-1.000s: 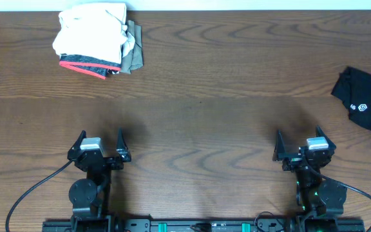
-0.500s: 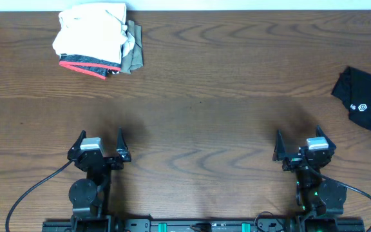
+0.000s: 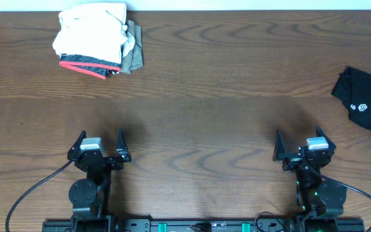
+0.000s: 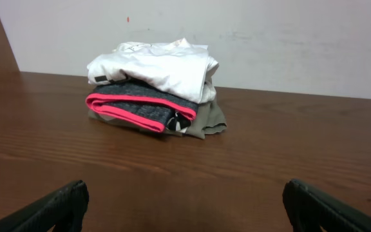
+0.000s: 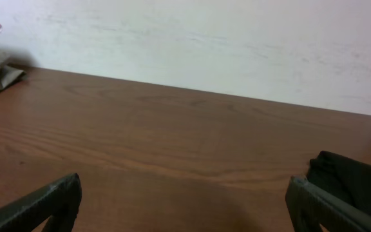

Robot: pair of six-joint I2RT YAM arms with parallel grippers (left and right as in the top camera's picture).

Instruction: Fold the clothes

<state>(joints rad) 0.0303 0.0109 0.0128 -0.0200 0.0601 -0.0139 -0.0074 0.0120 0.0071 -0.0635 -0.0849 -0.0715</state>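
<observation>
A stack of folded clothes [image 3: 95, 42] lies at the far left of the table, white on top, a grey piece with a pink edge and an olive piece under it; it shows ahead in the left wrist view [image 4: 153, 87]. A crumpled black garment [image 3: 368, 100] with a white logo lies at the right edge; its corner shows in the right wrist view [image 5: 356, 180]. My left gripper [image 3: 100, 147] is open and empty near the front edge. My right gripper [image 3: 303, 145] is open and empty near the front right.
The wooden table [image 3: 205, 122] stretches between the two piles. A pale wall [image 4: 269, 38] rises behind its far edge. Cables run from both grippers at the front edge.
</observation>
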